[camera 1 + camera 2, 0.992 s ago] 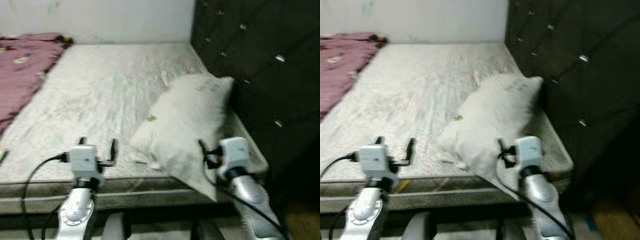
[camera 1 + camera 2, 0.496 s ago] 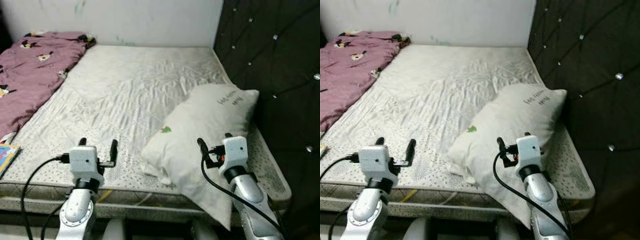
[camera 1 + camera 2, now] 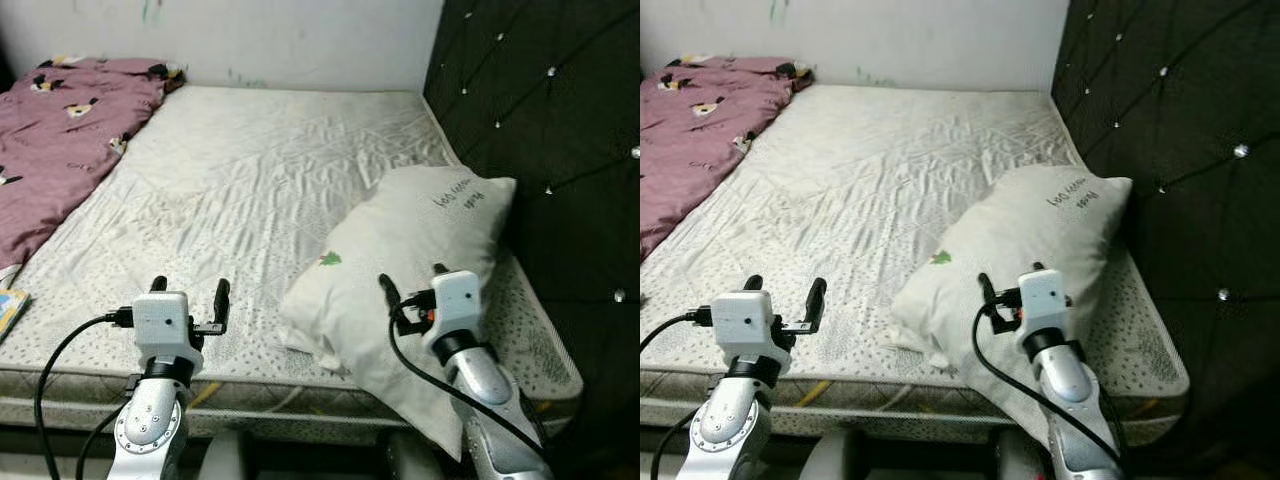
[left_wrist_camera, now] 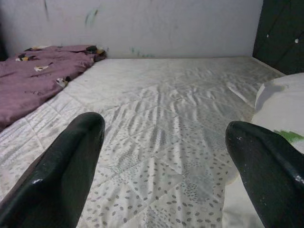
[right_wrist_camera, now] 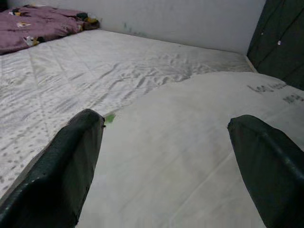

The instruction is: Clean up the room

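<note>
Currently facing the bed (image 3: 250,190) from its near edge, quilted white mattress cover with small grey dots, wrinkled toward the middle. Dark tufted headboard (image 3: 540,130) with shiny studs runs along the robot's right side; pale wall (image 3: 290,40) at the far end.

White pillow (image 3: 410,265) lies on the right half of the mattress, one end leaning against the headboard, its near corner hanging over the bed's front edge. Small green mark on its near face, dark lettering near the headboard end (too small to read).

Purple blanket (image 3: 55,140) with small printed figures is bunched along the far-left side of the bed, up to the wall. A colourful flat item (image 3: 10,310) sits at the left picture edge by the mattress; can't tell what it is.

Left gripper (image 3: 188,296) hovers over the front-left part of the mattress, fingers (image 4: 66,166) spread wide, nothing between them, well apart from the pillow.

Right gripper (image 3: 412,288) is over the pillow's near end, fingers (image 5: 71,166) also spread apart with nothing held; the wrist view shows pillow fabric between them. Can't tell whether the tips touch the pillow.
</note>
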You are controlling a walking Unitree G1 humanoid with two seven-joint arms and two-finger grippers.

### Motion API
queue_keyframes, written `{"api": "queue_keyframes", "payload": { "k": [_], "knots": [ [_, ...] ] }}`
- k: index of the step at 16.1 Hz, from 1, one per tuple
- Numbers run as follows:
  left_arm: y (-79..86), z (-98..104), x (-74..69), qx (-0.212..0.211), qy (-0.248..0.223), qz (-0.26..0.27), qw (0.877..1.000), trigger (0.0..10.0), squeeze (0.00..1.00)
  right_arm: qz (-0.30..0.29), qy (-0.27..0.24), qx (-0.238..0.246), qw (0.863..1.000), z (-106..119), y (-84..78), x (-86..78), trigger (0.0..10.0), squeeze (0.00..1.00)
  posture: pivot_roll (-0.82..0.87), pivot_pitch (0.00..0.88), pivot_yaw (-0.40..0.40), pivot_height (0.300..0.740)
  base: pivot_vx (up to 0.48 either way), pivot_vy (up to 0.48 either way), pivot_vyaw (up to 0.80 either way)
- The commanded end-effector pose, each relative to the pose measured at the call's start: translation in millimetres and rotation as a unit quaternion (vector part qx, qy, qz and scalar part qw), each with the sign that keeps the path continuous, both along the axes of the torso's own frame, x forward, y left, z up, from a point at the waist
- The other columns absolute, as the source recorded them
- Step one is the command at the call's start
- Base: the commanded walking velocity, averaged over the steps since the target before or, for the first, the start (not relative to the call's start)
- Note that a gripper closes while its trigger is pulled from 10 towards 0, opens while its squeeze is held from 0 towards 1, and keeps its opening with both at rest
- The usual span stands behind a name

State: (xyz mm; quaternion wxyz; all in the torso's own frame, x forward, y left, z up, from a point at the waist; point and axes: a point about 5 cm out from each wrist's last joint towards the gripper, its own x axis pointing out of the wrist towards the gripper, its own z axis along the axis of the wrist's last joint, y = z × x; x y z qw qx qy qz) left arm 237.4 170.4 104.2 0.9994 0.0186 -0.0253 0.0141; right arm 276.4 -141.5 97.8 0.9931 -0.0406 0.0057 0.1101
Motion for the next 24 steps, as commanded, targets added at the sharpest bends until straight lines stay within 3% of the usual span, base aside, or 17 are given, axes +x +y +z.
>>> {"api": "queue_keyframes", "payload": {
  "k": [1,6,12,13,15,18,21,24],
  "knots": [
    [2.0,-2.6,-0.9,0.002,0.011,0.001,1.0,10.0,0.0,0.005,-0.005,-0.005,1.0,2.5,0.3,0.9,10.0,0.0,0.01,0.012,-0.012,0.551,0.0,0.0,0.0],
    [-2.2,-7.9,-7.0,-0.001,0.025,-0.009,1.0,10.0,0.0,0.008,0.037,-0.063,0.997,-5.3,-7.5,7.5,10.0,0.0,0.01,0.03,-0.016,0.546,0.0,0.0,0.0],
    [-4.7,-5.5,-4.7,-0.009,0.025,-0.023,0.999,10.0,0.0,-0.01,0.077,-0.068,0.995,-8.9,-8.5,14.0,10.0,0.0,0.02,0.027,-0.014,0.546,0.0,0.0,0.0],
    [-5.2,-5.0,-5.9,-0.01,0.027,-0.026,0.999,10.0,0.0,-0.034,0.12,-0.05,0.991,-15.7,-13.1,18.9,10.0,0.0,0.02,0.032,-0.014,0.546,0.0,0.0,0.0],
    [-5.0,-4.8,-6.4,-0.01,0.027,-0.027,0.999,10.0,0.0,-0.042,0.14,-0.032,0.989,-16.9,-14.2,22.8,10.0,0.0,0.03,0.033,-0.014,0.546,0.0,0.0,0.0],
    [-5.0,-4.5,-7.2,-0.012,0.028,-0.029,0.999,10.0,0.0,-0.044,0.156,-0.054,0.985,-16.8,-12.8,33.9,10.0,0.0,0.03,0.038,-0.018,0.546,0.0,0.0,0.0],
    [-2.7,-3.2,-8.4,-0.012,0.027,-0.023,0.999,10.0,0.0,-0.109,0.098,-0.053,0.988,6.9,-34.0,48.1,10.0,0.0,0.03,0.04,-0.019,0.546,0.0,0.0,0.0],
    [-1.0,-3.4,-8.8,-0.009,0.027,-0.02,0.999,10.0,0.0,-0.134,0.112,-0.071,0.982,2.2,-51.0,45.5,10.0,0.0,0.04,0.045,-0.019,0.546,0.0,0.0,0.0]
  ]
}}
